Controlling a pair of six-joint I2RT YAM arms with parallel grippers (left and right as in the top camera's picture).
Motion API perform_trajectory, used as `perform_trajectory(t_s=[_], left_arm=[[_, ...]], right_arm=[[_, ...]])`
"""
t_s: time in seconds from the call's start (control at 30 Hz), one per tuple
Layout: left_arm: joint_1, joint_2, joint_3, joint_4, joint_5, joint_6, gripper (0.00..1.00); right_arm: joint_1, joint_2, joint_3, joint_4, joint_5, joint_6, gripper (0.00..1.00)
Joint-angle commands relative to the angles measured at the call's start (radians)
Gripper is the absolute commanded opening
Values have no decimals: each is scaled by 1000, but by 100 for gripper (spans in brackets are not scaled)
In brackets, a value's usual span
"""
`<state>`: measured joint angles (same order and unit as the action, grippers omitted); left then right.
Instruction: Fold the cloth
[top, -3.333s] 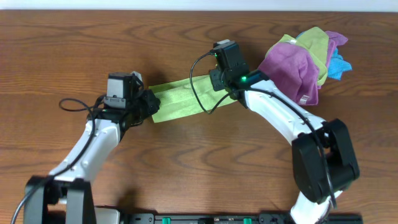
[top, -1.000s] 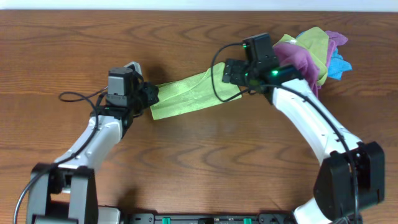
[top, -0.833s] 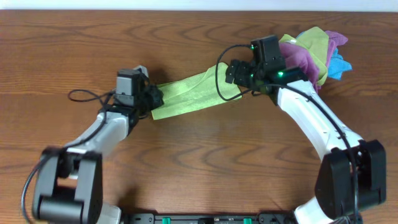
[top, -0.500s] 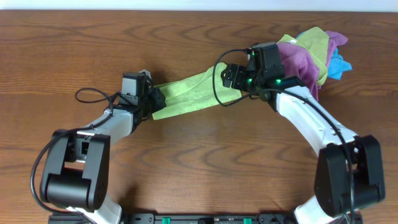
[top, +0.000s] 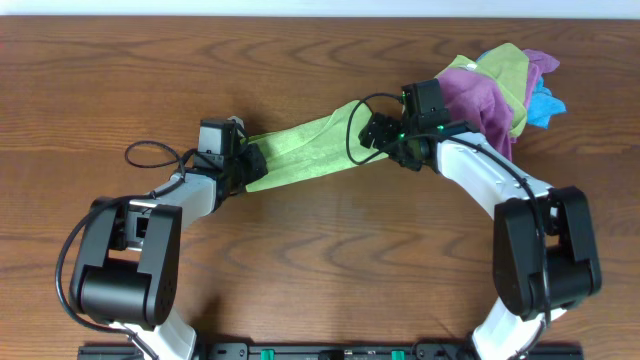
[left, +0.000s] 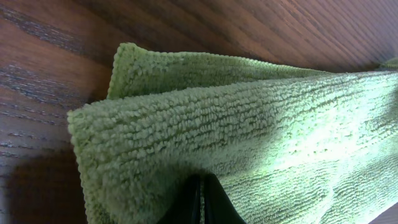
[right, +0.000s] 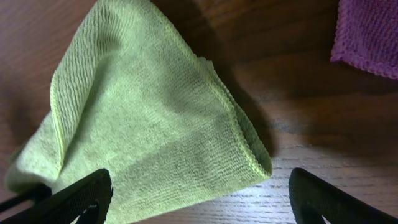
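A lime-green cloth (top: 305, 152) lies in a long bunched strip across the middle of the table. At its left end my left gripper (top: 249, 164) is shut on it. In the left wrist view the cloth (left: 249, 124) fills much of the frame, and the left gripper (left: 202, 198) pinches its doubled near edge. My right gripper (top: 379, 131) is at the strip's right end. Seen from the right wrist, the gripper (right: 200, 182) stands wide open, one finger on each side of the cloth's folded end (right: 149, 118), not closed on it.
A heap of other cloths (top: 490, 90), purple, green and blue, sits at the back right, just behind my right arm. A corner of the purple cloth (right: 372, 34) shows in the right wrist view. The table (top: 330, 260) is dark wood.
My left arm has swung right and lower along the table, its gripper closing fully on the cloth's left end. My right gripper has dipped toward the right end, and opened.
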<state>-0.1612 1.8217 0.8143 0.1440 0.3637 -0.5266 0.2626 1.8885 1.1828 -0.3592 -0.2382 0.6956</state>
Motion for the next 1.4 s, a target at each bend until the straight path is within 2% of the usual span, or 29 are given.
perform_trajectory(t_s=[0.0,0.4,0.6,0.8,0.97,1.03,1.1,1.13,1.37], left_arm=[[-6,30,8,-6,-9,-1,6],[-6,30,8,-13,-9,-1,6],[-6,30,8,-13,-9,-1,6],[-6,30,8,-13,-9,-1,6],[-6,30,8,-13,-9,-1,6],[-6,30,8,-13,-9,0,6],[-6,30,8,-13,-9,0,6],[-6,30,8,-13,-9,0,6],[-6,30,8,-12,-17,-1,6]], right_arm=[[-7,30,-1,10,2,70,91],[-7,122,-1,169,-6,119,88],[-6,160,-1,230,-16,120,82],[-6,222,-1,267,-69,118,63],[-6,240,-1,280,-84,49,36],[-6,234,-1,294,-84,2,18],[-9,222,0,296,-84,-34,4],[-10,214,0,295,-84,-53,2],[-3,130,0,287,-79,-164,2]])
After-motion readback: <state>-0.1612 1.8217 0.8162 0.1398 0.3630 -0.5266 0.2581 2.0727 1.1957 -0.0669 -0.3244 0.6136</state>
